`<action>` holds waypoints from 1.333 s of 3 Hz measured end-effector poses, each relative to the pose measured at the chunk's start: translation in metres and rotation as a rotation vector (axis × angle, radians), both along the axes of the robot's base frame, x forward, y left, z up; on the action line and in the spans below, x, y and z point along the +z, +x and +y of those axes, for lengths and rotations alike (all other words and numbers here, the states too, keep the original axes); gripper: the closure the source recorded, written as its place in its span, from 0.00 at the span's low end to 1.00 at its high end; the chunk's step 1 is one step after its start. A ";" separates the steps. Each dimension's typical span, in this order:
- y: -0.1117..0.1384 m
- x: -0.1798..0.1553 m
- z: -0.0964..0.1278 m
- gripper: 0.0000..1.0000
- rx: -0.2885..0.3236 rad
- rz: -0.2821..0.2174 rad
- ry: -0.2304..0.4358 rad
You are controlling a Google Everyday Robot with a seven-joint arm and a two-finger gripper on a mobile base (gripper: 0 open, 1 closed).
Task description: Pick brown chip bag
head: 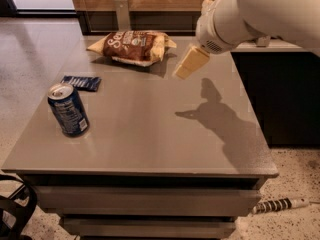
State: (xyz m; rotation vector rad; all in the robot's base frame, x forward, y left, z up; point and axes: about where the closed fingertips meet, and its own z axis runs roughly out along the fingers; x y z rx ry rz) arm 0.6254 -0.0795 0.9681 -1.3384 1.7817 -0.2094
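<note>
The brown chip bag [132, 46] lies on its side at the far edge of the grey table [150, 129], dark brown in the middle with white lettering and pale yellow ends. My gripper [187, 64] hangs above the table just right of the bag, a pale yellow finger pointing down and left. It holds nothing that I can see. The white arm reaches in from the upper right.
A blue soda can [68, 109] stands upright near the table's left front. A small flat dark blue packet [81, 82] lies behind it. A wooden wall and a metal post [121, 13] stand behind the table. A dark cabinet [285, 94] stands to the right.
</note>
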 end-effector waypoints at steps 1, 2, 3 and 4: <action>0.038 -0.015 0.012 0.00 0.002 -0.037 -0.002; 0.078 -0.035 0.030 0.00 0.056 -0.051 0.011; 0.106 -0.045 0.039 0.00 0.091 -0.054 0.015; 0.129 -0.051 0.055 0.00 0.131 -0.053 0.016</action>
